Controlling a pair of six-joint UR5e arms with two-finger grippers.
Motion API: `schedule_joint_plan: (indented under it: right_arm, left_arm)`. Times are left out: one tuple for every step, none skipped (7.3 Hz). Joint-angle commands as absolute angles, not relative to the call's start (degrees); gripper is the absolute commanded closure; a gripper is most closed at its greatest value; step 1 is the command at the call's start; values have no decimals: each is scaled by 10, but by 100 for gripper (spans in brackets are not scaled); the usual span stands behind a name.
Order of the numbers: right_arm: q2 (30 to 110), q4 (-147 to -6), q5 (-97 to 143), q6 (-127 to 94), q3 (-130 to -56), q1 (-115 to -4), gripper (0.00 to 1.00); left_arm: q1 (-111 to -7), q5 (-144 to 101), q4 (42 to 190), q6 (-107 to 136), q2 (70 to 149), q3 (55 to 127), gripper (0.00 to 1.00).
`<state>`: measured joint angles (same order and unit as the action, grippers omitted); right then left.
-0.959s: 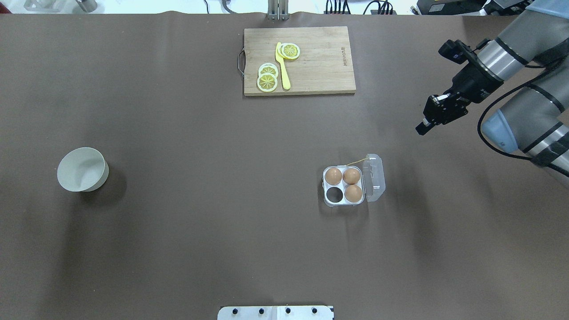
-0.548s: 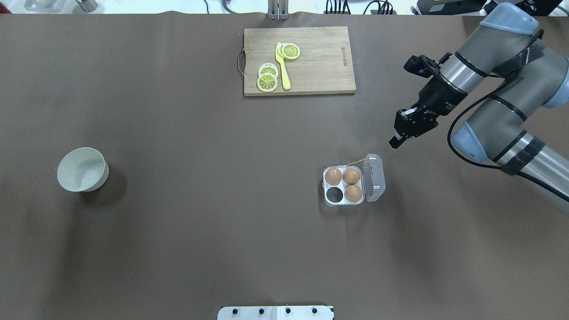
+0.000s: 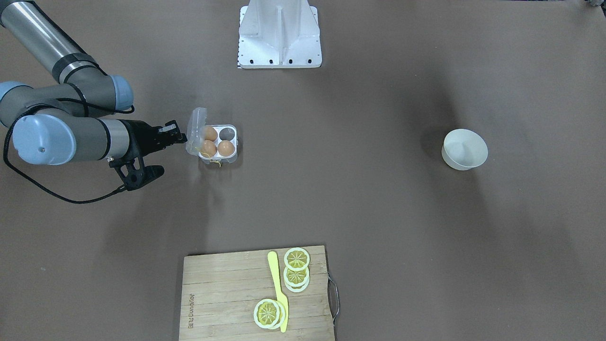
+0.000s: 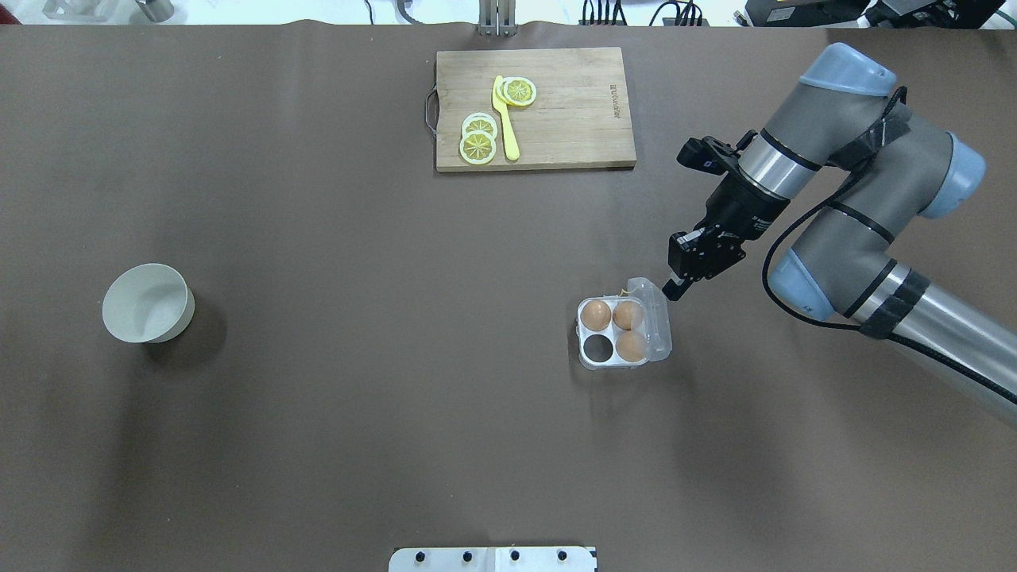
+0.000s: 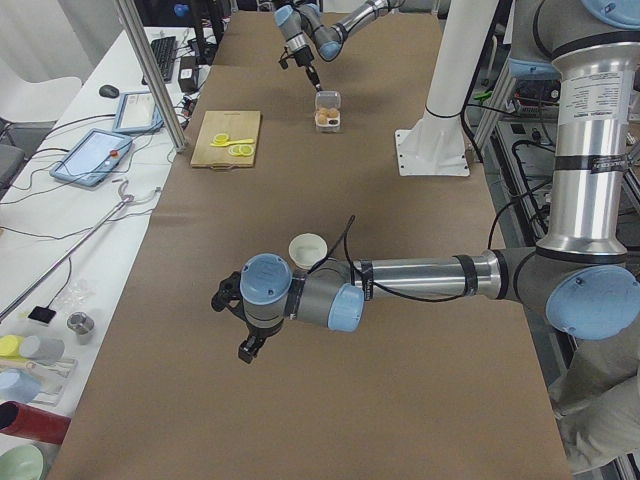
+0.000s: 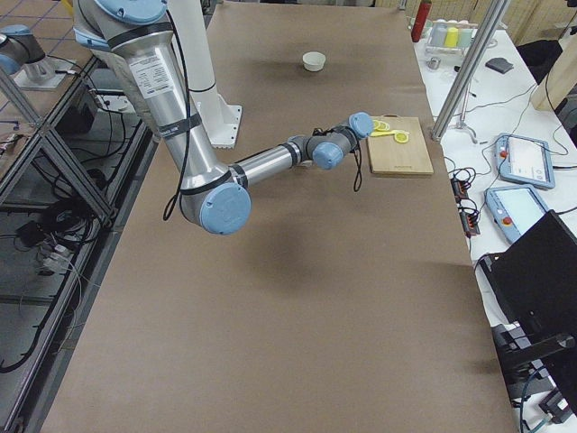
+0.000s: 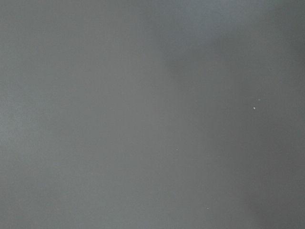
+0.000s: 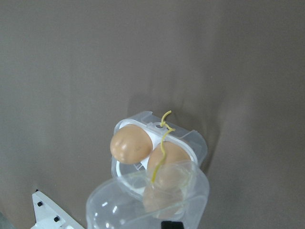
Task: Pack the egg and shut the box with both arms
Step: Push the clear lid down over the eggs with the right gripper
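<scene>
Box (image 4: 582,359), 4 o'clock on table (image 4: 318,413), overhead: three eggs (image 4: 596,315) seated, 7 o'clock cell (image 4: 597,345) empty, lid (image 4: 659,334) half-raised. Right gripper (image 4: 673,292) clenched, tip at lid. Left gripper (image 5: 247,350): empty; open or closed, cannot tell. Cutting board (image 4: 572,127) mark (image 4: 614,102) illegible.

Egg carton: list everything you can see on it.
The box is a small clear plastic carton with a white four-cell tray, resting on the brown table. Three cells hold brown eggs; the cell nearest the robot on its left is empty. The hinged clear lid stands half-raised, leaning over the eggs. A thin yellow string sits at the far end. The right tool appears to touch the lid's outer edge.
</scene>
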<state>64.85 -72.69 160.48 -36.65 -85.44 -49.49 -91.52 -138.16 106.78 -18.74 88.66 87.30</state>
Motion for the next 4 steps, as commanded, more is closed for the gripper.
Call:
schedule_joint_plan:
  right_arm:
    - [642,-727,1605,-373,-855,-488,91]
    - [631,-727,1607,-391,-859,-488,91]
    - [620,-727,1608,-409,-860,-487,91]
    - [616,-727,1608,-411,-864,-487,88]
  left_arm:
    - [-920,-1382,1070,-188,880,878,3]
    - [-921,-1382,1067,-188,859,902,3]
    - [-922,-1382,1066,-188,843,917,3]
    - [-923,-1382,1068,-188,839,919,3]
